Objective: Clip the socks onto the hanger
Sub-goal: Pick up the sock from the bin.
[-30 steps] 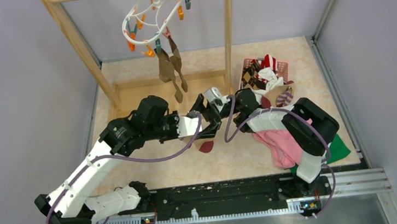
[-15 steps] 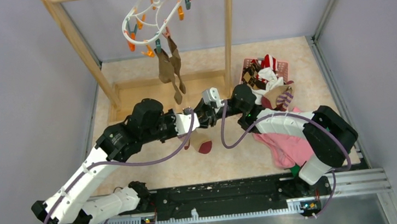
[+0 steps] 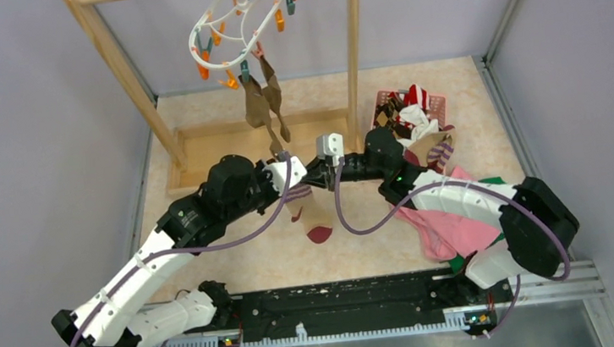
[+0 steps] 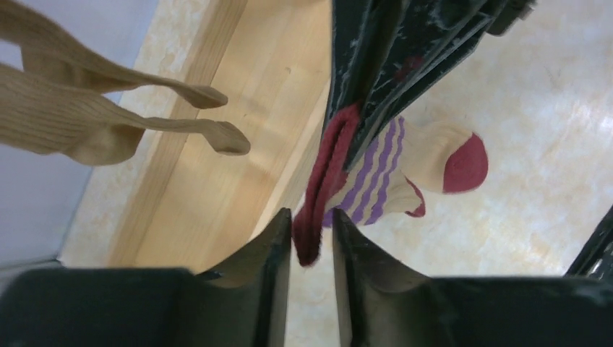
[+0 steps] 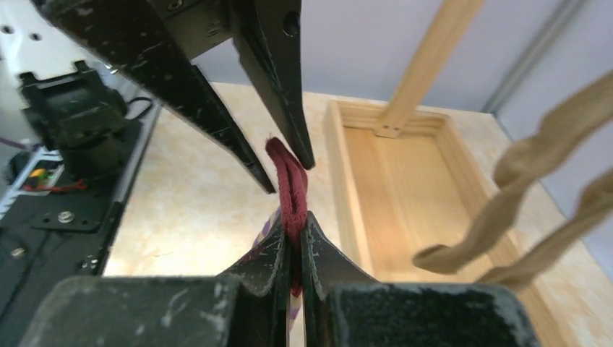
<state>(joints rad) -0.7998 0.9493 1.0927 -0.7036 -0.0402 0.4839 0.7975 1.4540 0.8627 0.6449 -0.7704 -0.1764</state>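
Jaws on the right arm [image 3: 450,198] are newly clamping the cuff of the striped sock [image 4: 412,166] while those on the left arm [image 3: 150,257] are easing apart, a handover before clipping.

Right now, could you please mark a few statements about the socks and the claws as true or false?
1. The right claw is shut on the striped sock's maroon cuff. True.
2. The left claw is clamped tight on that cuff. False: its fingers stand apart, either side of it.
3. Two brown socks hang from the hanger. True.
4. The striped sock is clipped to the hanger. False: it hangs from the right claw.
5. The pink basket is empty. False: it holds socks.
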